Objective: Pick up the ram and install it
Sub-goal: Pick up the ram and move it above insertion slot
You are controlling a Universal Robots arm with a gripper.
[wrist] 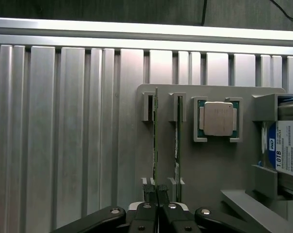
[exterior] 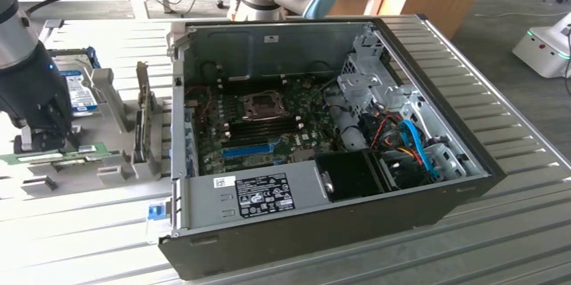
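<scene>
I see a ribbed, silvery metal surface (wrist: 64,136) striped with pale glare. On it, a plain grey holder (wrist: 209,170) carries a processor (wrist: 219,119) with a dull silver lid on a green board, and a hard drive (wrist: 288,155) labelled white and blue. My gripper (wrist: 157,194) is black and holds the thin green ram. The computer case (exterior: 357,231) is black outside and grey inside, with a green motherboard (exterior: 303,124), a bright blue slot (exterior: 245,150) and blue cables (exterior: 418,141).

The case (exterior: 267,47) sits on the table (exterior: 509,231). The holder (wrist: 209,165) lies beside it, on the exterior view's left. In the holder stand a second stick (wrist: 178,141), the chip (wrist: 218,119) and the drive (wrist: 288,150), side by side. The gripper (wrist: 158,194) holds the ram above them.
</scene>
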